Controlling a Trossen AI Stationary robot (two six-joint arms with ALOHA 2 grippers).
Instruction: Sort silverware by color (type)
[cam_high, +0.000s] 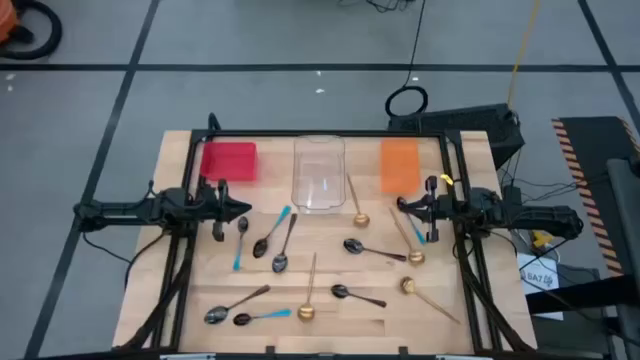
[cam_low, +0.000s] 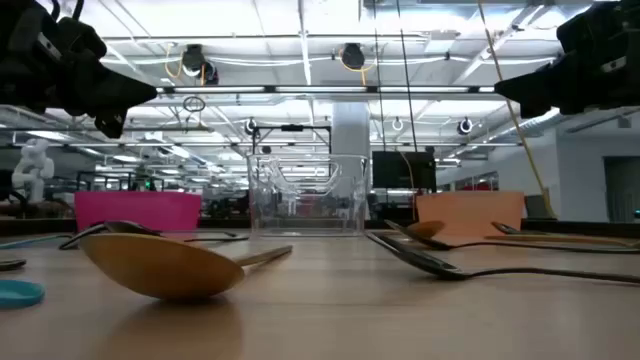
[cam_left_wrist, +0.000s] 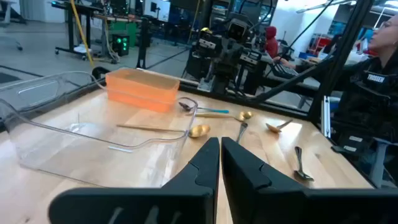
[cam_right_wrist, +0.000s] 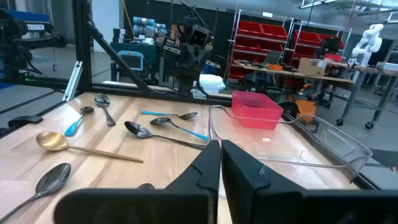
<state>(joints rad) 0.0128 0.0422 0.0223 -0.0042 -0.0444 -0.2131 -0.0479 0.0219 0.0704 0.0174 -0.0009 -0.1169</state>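
About a dozen small spoons lie flat and scattered on the wooden table. Gold ones (cam_high: 355, 203) (cam_high: 310, 290) (cam_high: 408, 240) have slim handles. All-dark ones (cam_high: 283, 245) (cam_high: 372, 250) and blue-handled ones (cam_high: 240, 240) (cam_high: 262, 316) lie among them. My left gripper (cam_high: 243, 207) (cam_left_wrist: 220, 149) hovers shut above the table's left side, in front of the red bin. My right gripper (cam_high: 402, 205) (cam_right_wrist: 220, 149) hovers shut on the right, near the orange bin. Neither touches a spoon.
Three bins stand in a row along the far side: a red bin (cam_high: 228, 162) on the left, a clear bin (cam_high: 319, 173) in the middle, an orange bin (cam_high: 399, 165) on the right. A dark frame (cam_high: 330, 135) borders the table. A person (cam_left_wrist: 379, 43) is beyond the table.
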